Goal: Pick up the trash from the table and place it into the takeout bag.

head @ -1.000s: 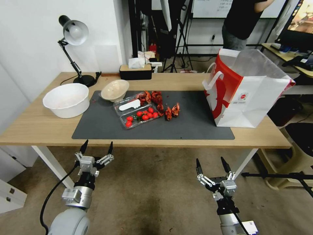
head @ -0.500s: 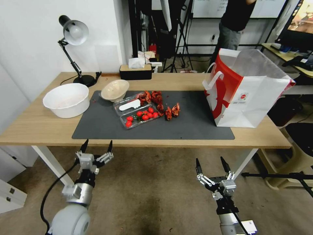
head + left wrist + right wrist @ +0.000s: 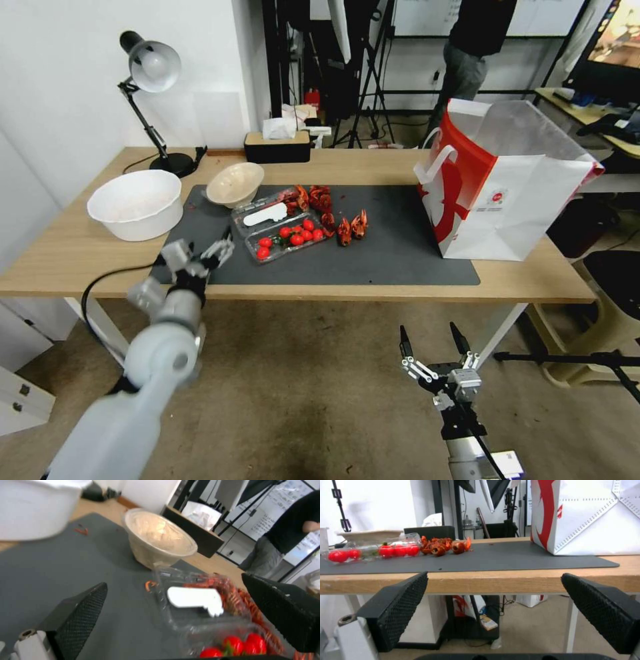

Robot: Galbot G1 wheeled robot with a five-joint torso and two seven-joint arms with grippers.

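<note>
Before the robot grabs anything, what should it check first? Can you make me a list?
1. Left gripper open: ok, its fingers stand wide apart.
2. Left gripper over the table: ok, it hangs above the mat near the clear tray of tomatoes.
3. Beige bowl free to take: ok, nothing lies on it; it leans on the tray's edge.
4. Takeout bag ready: ok, upright with its top open.
5. Right gripper out of the way: ok, open, below the table's front edge.
6. What is inside the bag: cannot tell.
</note>
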